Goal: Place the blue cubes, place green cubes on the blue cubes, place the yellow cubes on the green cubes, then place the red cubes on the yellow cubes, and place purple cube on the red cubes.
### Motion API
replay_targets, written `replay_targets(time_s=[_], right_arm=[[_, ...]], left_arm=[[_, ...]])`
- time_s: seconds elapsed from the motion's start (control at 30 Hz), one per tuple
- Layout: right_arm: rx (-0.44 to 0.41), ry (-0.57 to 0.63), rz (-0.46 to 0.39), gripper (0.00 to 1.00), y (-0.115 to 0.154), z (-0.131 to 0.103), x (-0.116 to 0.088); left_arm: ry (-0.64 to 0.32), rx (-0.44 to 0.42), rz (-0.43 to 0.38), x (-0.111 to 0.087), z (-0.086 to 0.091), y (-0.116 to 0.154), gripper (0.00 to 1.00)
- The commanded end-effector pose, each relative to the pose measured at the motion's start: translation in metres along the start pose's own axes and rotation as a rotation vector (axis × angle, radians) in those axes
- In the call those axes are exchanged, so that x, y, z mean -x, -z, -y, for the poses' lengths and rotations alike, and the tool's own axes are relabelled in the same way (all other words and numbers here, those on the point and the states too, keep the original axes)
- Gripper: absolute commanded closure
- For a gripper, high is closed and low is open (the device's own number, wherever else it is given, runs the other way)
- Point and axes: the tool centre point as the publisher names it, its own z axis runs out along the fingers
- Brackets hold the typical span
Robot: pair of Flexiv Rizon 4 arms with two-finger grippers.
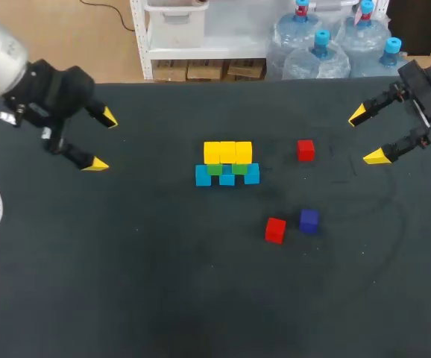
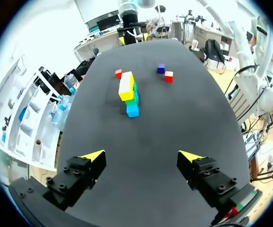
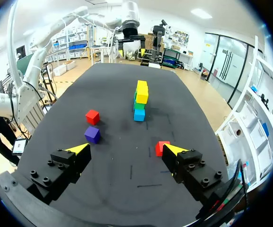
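**Position:** The stack (image 1: 227, 164) stands mid-surface (image 1: 126, 261): blue cubes (image 1: 203, 176) at the base, then green cubes (image 1: 215, 169), with yellow cubes (image 1: 227, 151) on top.

**Loose items:** First red cube (image 1: 305, 150) lies right of the stack. Second red cube (image 1: 275, 230) lies right of the stack and nearer the robot, with the purple cube (image 1: 309, 220) just beside it.

**Pincers:** Left pincer (image 1: 102, 140) and right pincer (image 1: 366, 135) are wide, empty and well apart from the stack.

**Risks:** Grasping the second red cube may knock the purple cube. A hard or off-centre placement may topple the yellow row.
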Motion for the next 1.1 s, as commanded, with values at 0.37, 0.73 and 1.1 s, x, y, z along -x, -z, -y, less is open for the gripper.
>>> replay_targets(time_s=[0.37, 0.73, 1.1], right_arm=[[-0.001, 0.001, 0.001, 0.00, -0.001, 0.000, 0.000], [-0.006, 0.016, -0.010, 0.00, 0.000, 0.002, 0.000], [-0.071, 0.018, -0.142, 0.00, -0.022, 0.041, -0.019]], left_arm=[[0.076, -0.004, 0.128, -0.028, 0.003, 0.013, 0.00], [0.079, -0.002, 0.127, -0.030, 0.003, 0.013, 0.00], [0.079, -0.002, 0.127, -0.030, 0.003, 0.013, 0.00]])
